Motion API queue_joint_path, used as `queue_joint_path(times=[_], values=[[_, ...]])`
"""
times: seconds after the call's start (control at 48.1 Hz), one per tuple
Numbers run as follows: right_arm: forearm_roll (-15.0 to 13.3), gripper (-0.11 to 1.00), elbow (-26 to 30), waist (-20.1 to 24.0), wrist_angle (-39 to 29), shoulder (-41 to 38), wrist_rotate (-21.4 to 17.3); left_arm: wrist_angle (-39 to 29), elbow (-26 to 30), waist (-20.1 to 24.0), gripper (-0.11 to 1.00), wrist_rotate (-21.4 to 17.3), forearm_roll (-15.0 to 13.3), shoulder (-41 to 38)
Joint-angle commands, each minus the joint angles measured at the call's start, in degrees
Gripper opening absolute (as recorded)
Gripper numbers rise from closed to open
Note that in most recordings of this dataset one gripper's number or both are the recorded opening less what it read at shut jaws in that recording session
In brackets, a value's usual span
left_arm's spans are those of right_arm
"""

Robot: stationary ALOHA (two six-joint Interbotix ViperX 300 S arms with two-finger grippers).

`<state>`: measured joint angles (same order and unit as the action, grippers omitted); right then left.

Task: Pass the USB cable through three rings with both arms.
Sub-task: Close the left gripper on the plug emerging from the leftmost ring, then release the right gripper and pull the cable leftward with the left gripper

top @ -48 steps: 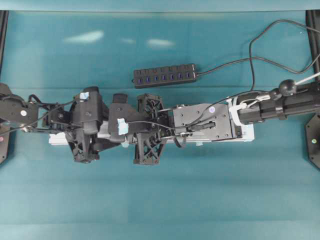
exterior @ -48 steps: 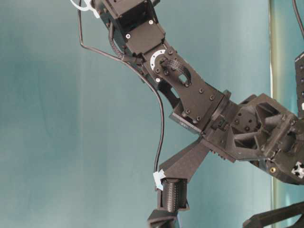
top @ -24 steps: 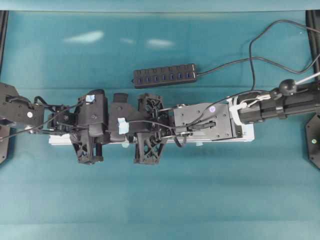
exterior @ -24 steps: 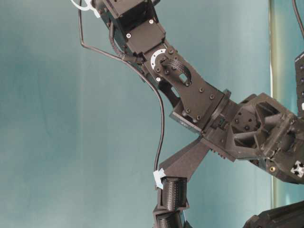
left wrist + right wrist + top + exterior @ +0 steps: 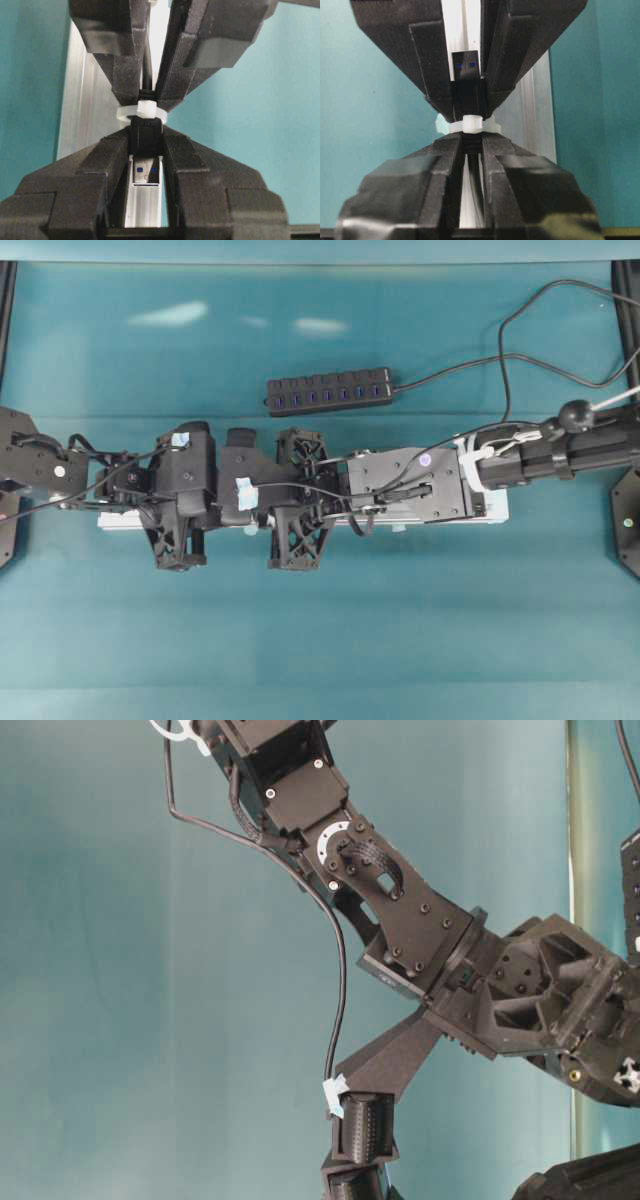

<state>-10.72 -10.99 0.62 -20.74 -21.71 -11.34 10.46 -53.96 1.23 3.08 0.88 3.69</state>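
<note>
Both grippers meet nose to nose over the silver rail [image 5: 480, 515], mid-desk, arms in line along it.

Left gripper [image 5: 145, 145]: closed down on the USB cable's plug [image 5: 145, 140]. Fingers [image 5: 107, 160] press the black plug housing from both sides; the metal connector end with its blue insert points back toward the left wrist camera, in the gap between the fingers. Narrow opening, just the plug's width.

Right gripper [image 5: 470, 145]: nearly shut on the USB cable [image 5: 471, 145] just behind the plug. Its fingers [image 5: 445, 155] flank the cord's ribbed strain relief; whether they actually clamp it or stand just off it, cannot tell.

Ring [image 5: 139, 111]: a white translucent loop sits between the two gripper tips, around the cable where plug meets cord. Plug is on the left gripper's side of it, cord on the right gripper's side. The right wrist view agrees: ring [image 5: 470, 124] in the middle, plug beyond it in the far gripper.

Overhead: the gripper bodies cover the cable and ring, only the rail ends show. A black multi-port hub bar [image 5: 329, 392] lies on the teal desk [image 5: 320, 640] behind the arms, well apart from the rail. Other rings not visible from any view.

Table-level view shows only the arm links and wiring, no cable contact.
</note>
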Motion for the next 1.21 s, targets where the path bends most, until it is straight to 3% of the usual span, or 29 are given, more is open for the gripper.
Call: queue_joint_path(times=[0.0, 0.166, 0.353, 0.416, 0.935, 1.184], values=[[0.1, 0.03, 0.3, 0.3, 0.1, 1.3, -0.3, -0.3, 0.4, -0.4, 0.21, 0.1, 0.2, 0.6], [0.1, 0.31, 0.4, 0.4, 0.1, 1.5, -0.5, -2.0, 0.4, -0.4, 0.21, 0.1, 0.2, 0.7], [-0.3, 0.81, 0.0, 0.3, 0.0, 2.4, -0.5, -3.9, 0.4, -0.4, 0.21, 0.4, 0.2, 1.1], [-0.3, 0.92, -0.3, 0.1, 0.0, 2.7, -0.4, -4.5, 0.3, -0.4, 0.21, 0.4, 0.2, 1.7], [-0.4, 0.91, -7.6, -1.3, 0.9, 10.4, -0.7, -11.3, -1.5, -0.4, 0.21, 0.6, 0.2, 8.3], [-0.3, 0.91, -12.1, -1.6, 5.1, 15.6, -0.7, -12.7, -1.8, -0.4, 0.21, 0.6, 0.2, 12.8]])
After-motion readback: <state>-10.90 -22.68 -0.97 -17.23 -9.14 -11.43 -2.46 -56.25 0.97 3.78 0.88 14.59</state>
